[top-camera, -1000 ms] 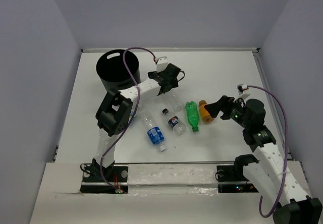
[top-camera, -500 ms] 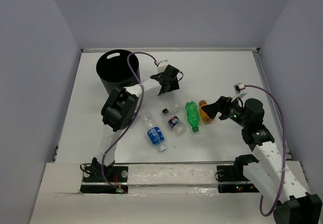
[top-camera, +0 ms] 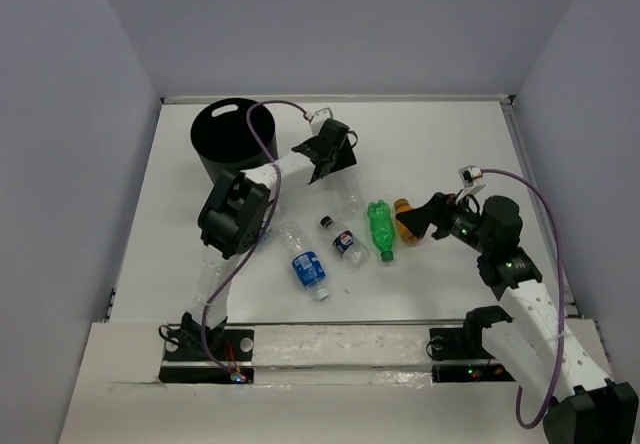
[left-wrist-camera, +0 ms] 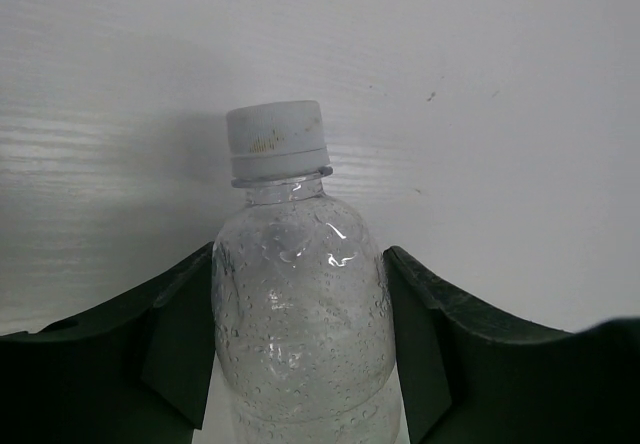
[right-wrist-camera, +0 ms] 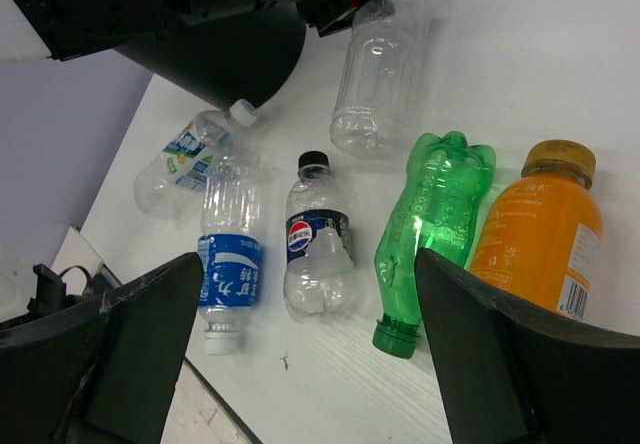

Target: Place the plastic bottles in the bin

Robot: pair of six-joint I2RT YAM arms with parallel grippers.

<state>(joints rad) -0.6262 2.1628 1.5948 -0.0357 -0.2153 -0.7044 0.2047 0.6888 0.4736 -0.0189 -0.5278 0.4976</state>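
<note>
Flanking fingers (left-wrist-camera: 180, 354), clear bottle (left-wrist-camera: 300, 304) base cropped

Robotics lab, a boxed-in test cell rather than a home or shop. Evidence: two robot arms, left arm (top-camera: 235, 219) & right arm (top-camera: 525, 294), bolted to a base rail (top-camera: 340, 349) at the near edge of a bare white table (top-camera: 440, 144). Plain grey panels (top-camera: 350, 24) wall the table in on 3 sides. Purple cables (top-camera: 565, 264) loop loose off the arms. Props on the table: plastic bottles (top-camera: 380, 226) lying about mid-table, black bin (top-camera: 215, 164) at the far-left corner (the left wrist cam looks straight at a clear bottle (left-wrist-camera: 300, 304) between its own fingers (left-wrist-camera: 180, 344)).
</note>
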